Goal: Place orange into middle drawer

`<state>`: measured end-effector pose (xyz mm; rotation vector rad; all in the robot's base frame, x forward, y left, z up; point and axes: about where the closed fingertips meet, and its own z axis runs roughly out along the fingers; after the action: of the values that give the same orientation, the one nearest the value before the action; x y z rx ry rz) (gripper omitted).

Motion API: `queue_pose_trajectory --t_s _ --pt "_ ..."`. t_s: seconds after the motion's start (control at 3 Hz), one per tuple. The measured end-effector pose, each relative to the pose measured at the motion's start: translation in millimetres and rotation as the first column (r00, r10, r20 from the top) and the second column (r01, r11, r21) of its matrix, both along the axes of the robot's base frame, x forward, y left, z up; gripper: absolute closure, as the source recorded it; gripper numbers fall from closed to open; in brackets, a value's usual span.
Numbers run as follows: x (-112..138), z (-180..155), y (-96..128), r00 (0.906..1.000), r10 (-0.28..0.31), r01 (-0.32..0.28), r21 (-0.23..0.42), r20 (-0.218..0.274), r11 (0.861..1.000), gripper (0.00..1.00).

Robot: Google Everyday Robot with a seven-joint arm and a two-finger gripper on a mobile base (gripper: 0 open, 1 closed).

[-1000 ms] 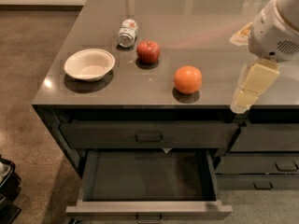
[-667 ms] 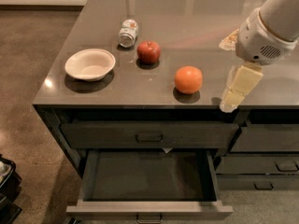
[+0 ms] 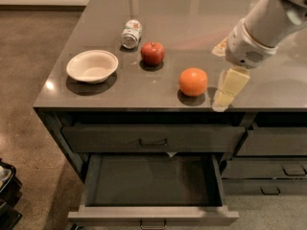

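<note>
Fruit is waiting on the grey countertop [image 3: 192, 13] in front of you: the orange [image 3: 193, 81] is sitting near the front edge, a little right of centre, with the red apple [image 3: 152, 53] resting behind it to the left. Your gripper [image 3: 221, 102] is hanging just beside the orange on its right, angled down toward the countertop's front edge. The orange is lying outside its grasp, and how wide the gripper is spread is not readable from this angle. Your white arm [image 3: 268, 23] is reaching in from the upper right. Farther left, a can [image 3: 131, 33] is lying on its side and a pale bowl [image 3: 92, 66] is standing upright. Below, the middle drawer [image 3: 153, 217] is standing pulled out, showing its dark inside, while the top drawer [image 3: 153, 138] is sitting closed above it.
</note>
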<state>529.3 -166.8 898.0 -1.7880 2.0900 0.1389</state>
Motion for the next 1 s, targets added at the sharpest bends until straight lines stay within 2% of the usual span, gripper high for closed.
queue_pose_trajectory --t_s 0.67,1.0 --pt "34 -32 32 0.9977 0.053 -0.05 0.05 -0.043 0.997 0.0" --pt "34 -33 32 0.9976 0.053 -0.051 0.05 -0.045 0.997 0.19"
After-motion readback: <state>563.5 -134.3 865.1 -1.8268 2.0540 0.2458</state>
